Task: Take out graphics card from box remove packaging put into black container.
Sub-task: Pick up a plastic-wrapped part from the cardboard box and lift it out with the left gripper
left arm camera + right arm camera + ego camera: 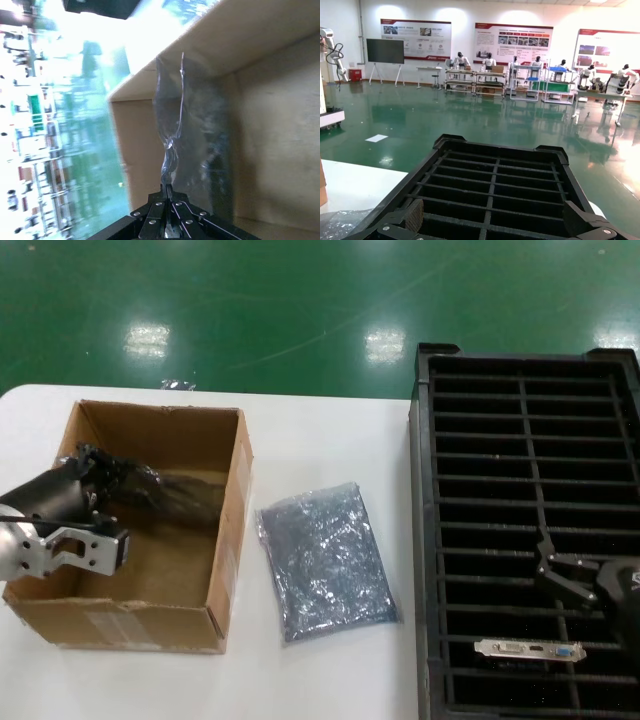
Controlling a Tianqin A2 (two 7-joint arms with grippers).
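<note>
The brown box (232,525) stands on the left of the table. My left gripper (105,472) reaches into it and is shut on the edge of a crinkly grey packaging bag (165,490) with something dark inside. In the left wrist view the closed jaws (167,189) pinch that bag (192,140) inside the box. A second packaging bag (325,560) lies flat on the table beside the box. A graphics card's silver bracket (530,649) stands in a near slot of the black container (520,370). My right gripper (552,570) hovers open over the container (495,180), holding nothing.
The white table (330,445) ends at the green floor behind. The black container's tall rim runs along the table's right side. A corner of the flat bag (340,222) shows in the right wrist view, beside the container.
</note>
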